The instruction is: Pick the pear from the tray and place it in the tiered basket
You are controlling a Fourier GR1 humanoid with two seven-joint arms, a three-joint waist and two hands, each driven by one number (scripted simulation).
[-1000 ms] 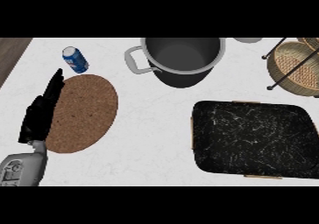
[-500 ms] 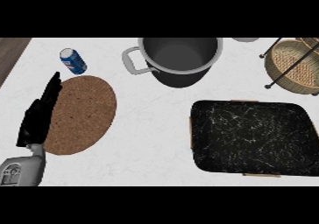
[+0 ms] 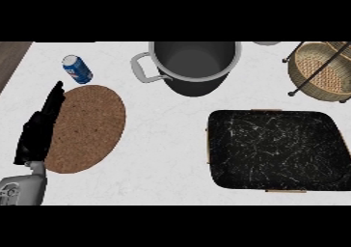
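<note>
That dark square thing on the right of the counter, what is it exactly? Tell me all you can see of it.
It is the tray: a black, roughly square slab with rounded corners and white marble-like veining. Small tan handles peek out at its top and bottom edges. It lies flat on the white counter, below the wicker tiered basket and to the lower right of the grey pot. Nothing touches it, and no pear shows on it.

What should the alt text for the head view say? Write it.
A counter seen from above: a dark marbled tray at right with no pear visible on it, and a wicker tiered basket at top right. A grey pot and a blue can stand at top; the left hand rests open beside a round cork mat.
</note>
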